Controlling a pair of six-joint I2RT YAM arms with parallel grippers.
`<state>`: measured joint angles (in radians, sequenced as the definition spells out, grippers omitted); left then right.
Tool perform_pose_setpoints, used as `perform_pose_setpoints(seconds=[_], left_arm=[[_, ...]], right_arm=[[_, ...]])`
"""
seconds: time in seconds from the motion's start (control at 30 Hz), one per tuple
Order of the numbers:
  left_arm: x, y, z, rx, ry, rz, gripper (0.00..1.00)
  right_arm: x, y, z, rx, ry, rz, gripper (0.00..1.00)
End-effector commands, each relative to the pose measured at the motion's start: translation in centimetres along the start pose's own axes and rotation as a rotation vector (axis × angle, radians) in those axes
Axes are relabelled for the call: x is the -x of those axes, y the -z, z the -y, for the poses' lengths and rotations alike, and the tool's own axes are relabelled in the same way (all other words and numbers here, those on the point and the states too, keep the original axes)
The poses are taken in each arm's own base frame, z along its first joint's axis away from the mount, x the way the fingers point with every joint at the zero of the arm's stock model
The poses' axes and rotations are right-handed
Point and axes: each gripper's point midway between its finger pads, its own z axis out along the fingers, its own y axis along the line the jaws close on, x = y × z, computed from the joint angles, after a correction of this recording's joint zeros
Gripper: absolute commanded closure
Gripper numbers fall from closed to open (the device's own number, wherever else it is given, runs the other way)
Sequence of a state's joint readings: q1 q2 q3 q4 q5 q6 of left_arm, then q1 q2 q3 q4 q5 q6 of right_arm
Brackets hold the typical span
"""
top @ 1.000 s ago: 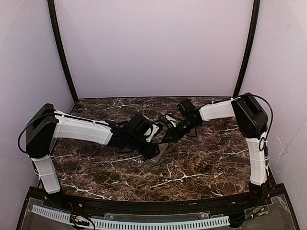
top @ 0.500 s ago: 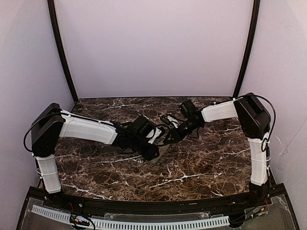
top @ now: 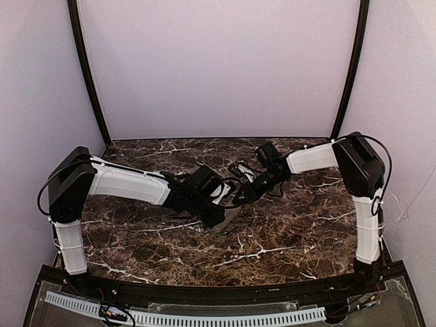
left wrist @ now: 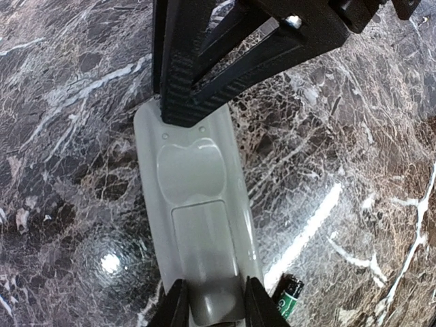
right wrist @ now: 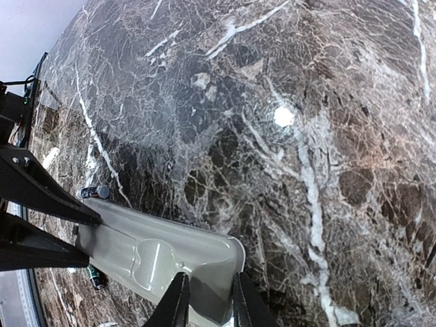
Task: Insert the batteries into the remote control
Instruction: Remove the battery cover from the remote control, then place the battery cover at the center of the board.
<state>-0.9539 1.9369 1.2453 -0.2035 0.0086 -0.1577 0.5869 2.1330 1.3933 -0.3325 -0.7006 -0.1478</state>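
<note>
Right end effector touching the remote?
Touching. Right wrist view: the right end effector clamps the remote at its edge, no gap either side.

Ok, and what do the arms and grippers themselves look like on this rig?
Both the left arm and right arm have smooth white link casings with bulky black joint housings, each with a thin black cable looping beside it. The left gripper and right gripper are black, with slim fingers on open triangular frames.
</note>
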Motion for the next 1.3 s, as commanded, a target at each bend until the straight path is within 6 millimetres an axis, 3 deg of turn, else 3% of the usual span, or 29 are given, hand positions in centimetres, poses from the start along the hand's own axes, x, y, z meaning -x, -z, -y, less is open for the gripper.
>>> perform_pose_setpoints(seconds=[0.0, 0.23, 0.4, 0.53, 0.7, 0.8, 0.97, 1.13, 1.27], left_arm=[[-0.3, 0.5, -0.6, 0.040, -0.012, -0.022, 0.75], [1.6, 3.2, -0.9, 0.058, -0.013, 0.043, 0.82], [1.8, 5.1, -3.3, 0.107, 0.026, 0.071, 0.82], [0.2, 5.7, -6.3, 0.150, 0.095, 0.064, 0.83], [-3.9, 5.6, -10.6, 0.259, 0.157, -0.013, 0.83], [-5.9, 5.3, -11.8, 0.300, 0.175, -0.060, 0.83], [-7.1, 4.8, -12.7, 0.325, 0.197, -0.084, 0.82], [-7.1, 4.8, -12.6, 0.316, 0.199, -0.086, 0.68], [-6.5, 5.6, -12.5, 0.310, 0.195, -0.073, 0.55]], right_arm=[[-4.9, -0.8, 0.4, -0.020, -0.101, -0.141, 0.79], [-4.9, -0.8, 0.6, -0.022, -0.106, -0.141, 0.79], [-4.8, -0.7, 0.5, -0.012, -0.116, -0.135, 0.78], [-4.6, -0.6, 0.6, -0.017, -0.121, -0.126, 0.75], [-4.0, 0.0, 0.7, -0.030, -0.118, -0.110, 0.68], [-3.6, 0.4, 0.7, -0.037, -0.114, -0.098, 0.59], [-2.6, 1.0, 0.8, -0.048, -0.108, -0.078, 0.48], [-1.8, 1.7, 0.8, -0.054, -0.106, -0.056, 0.38], [-1.1, 2.5, 0.8, -0.061, -0.104, -0.034, 0.36]])
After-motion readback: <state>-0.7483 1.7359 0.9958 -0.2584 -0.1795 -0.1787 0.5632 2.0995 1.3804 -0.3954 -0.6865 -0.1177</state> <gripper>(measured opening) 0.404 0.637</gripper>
